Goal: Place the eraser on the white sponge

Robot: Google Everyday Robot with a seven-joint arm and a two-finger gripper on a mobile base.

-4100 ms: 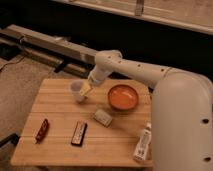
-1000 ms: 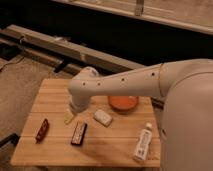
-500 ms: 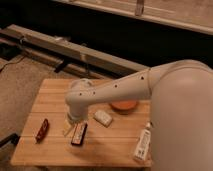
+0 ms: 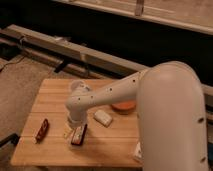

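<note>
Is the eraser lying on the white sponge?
No, the eraser lies on the table apart from the white sponge, close by the gripper.

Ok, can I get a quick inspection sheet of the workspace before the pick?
Surface: wooden table, no spills seen.
Job's things: eraser lies flat near the front edge. The white sponge sits apart from it, further back toward picture right, with nothing on it.
Clutter: dark red bar at picture left. Orange bowl and cup are partly behind the arm. White bottle at front right is mostly hidden.
Grippers: gripper is low over the eraser; contact unclear.
Cables: what looks like a dark lead on the floor.
Surroundings: metal rail behind the table.
</note>
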